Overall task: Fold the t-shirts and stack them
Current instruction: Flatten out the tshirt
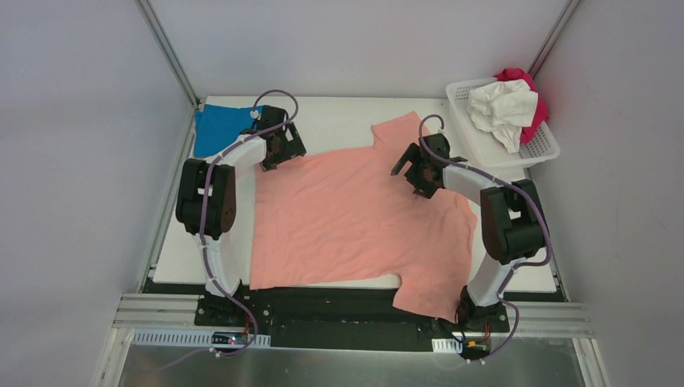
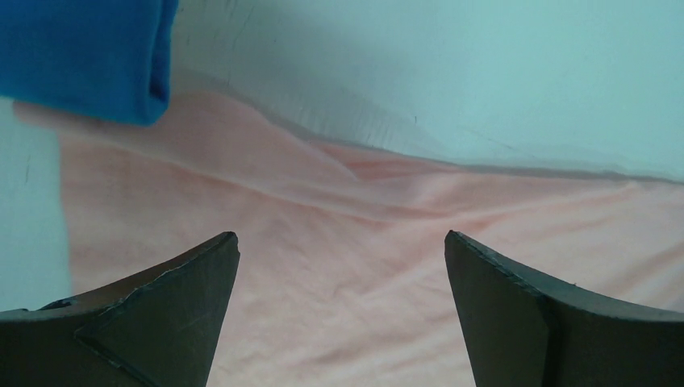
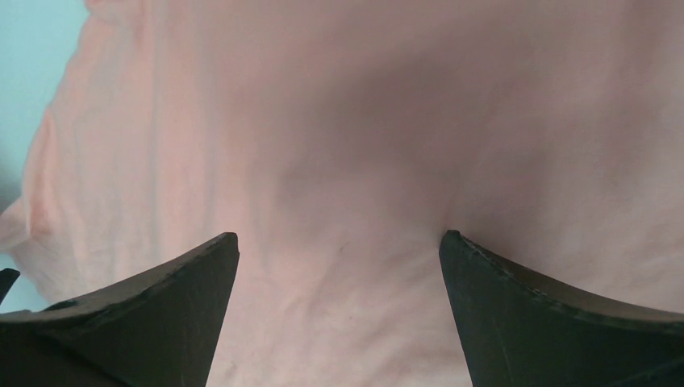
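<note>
A salmon-pink t-shirt (image 1: 355, 214) lies spread flat across the white table, one sleeve at the back and one hanging over the near edge. A folded bright blue t-shirt (image 1: 219, 127) sits at the back left; it also shows in the left wrist view (image 2: 85, 56). My left gripper (image 1: 277, 155) is open and empty over the pink shirt's back left edge (image 2: 339, 266). My right gripper (image 1: 418, 179) is open and empty over the shirt's right shoulder area (image 3: 339, 210). A white t-shirt (image 1: 502, 109) and a magenta t-shirt (image 1: 528, 90) lie crumpled in the basket.
A white lattice basket (image 1: 542, 148) stands at the back right corner of the table (image 1: 339, 117). Grey walls close in on the sides and back. A black strip and metal rail run along the near edge.
</note>
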